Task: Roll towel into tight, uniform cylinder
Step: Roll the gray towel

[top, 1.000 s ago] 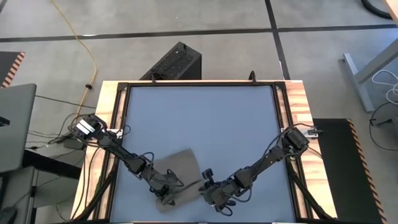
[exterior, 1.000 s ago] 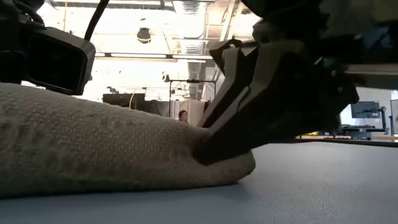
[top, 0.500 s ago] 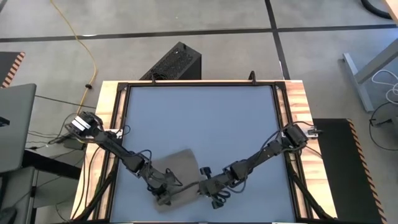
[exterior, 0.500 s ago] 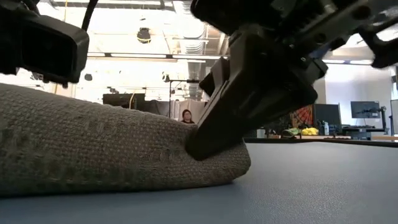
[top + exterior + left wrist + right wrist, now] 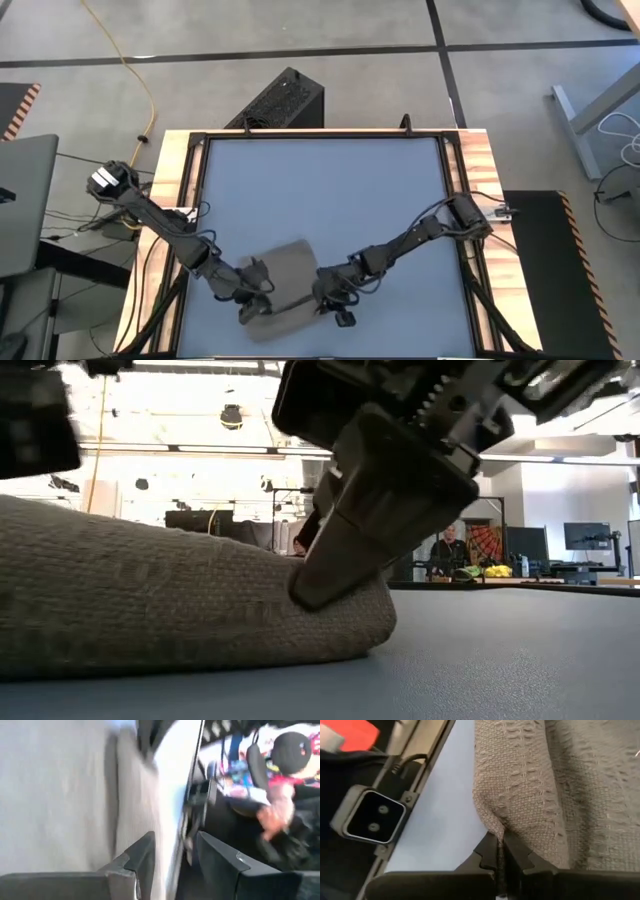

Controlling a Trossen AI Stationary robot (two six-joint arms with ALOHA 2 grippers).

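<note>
The towel (image 5: pixel 283 288) is a taupe, grey-brown cloth with a coarse, nubbly weave, lying near the front edge of the blue-grey worktop (image 5: pixel 330 190), a little left of centre. From above it shows as a small, slightly skewed patch. Seen level with the surface, it is bunched into a low, rounded hump (image 5: pixel 150 600) whose folded end bulges and rests on the top. One edge is pinched up into a small ridge (image 5: pixel 496 822).

Even daylight is falling on the tabletop (image 5: pixel 330 190) in the high view, casting only faint shadows; in the low view, ceiling lights (image 5: pixel 200 400) are glaring white behind dark, backlit arms — the near towel (image 5: pixel 150 600) is looking soft; the left wrist view is smearing with motion blur.
</note>
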